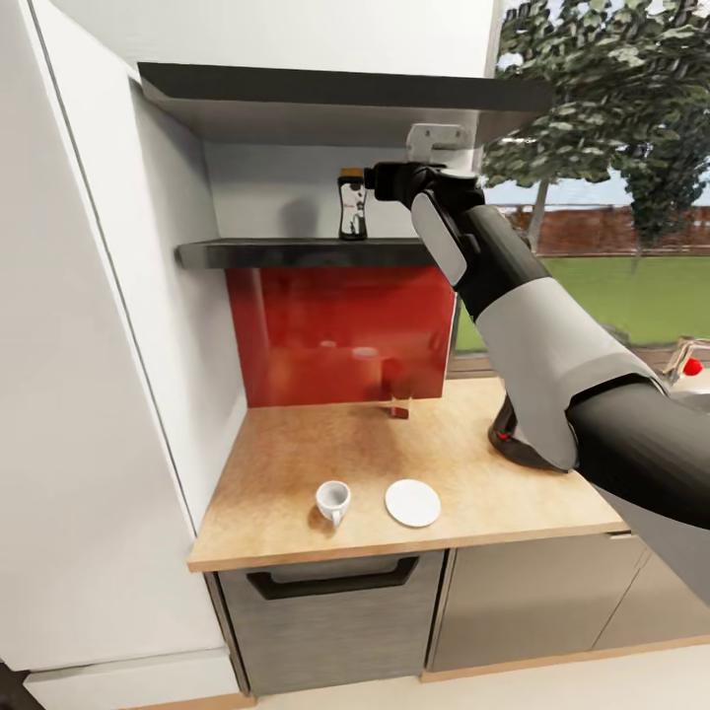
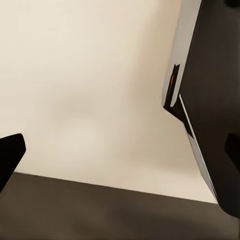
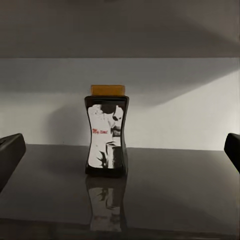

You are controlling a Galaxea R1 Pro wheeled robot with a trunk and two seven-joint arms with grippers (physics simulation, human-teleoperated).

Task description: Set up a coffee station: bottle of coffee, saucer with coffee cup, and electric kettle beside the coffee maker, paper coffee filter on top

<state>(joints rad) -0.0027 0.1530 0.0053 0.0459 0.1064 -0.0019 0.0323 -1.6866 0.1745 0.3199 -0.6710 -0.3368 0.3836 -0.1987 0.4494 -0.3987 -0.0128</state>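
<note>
Right gripper: held spread wide, just short of the bottle of coffee
Bottle: stood upright on the shelf
Left gripper: fingers parted

Red backsplash panel below dark shelf; trees outside.

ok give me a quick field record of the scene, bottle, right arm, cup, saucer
bottle of coffee: upright on the dark kitchen shelf
right gripper: open, level with the bottle, fingers apart and short of it
coffee cup: on the kitchen countertop, beside the saucer, not on it
saucer: bare
electric kettle: partly behind the right arm
</note>
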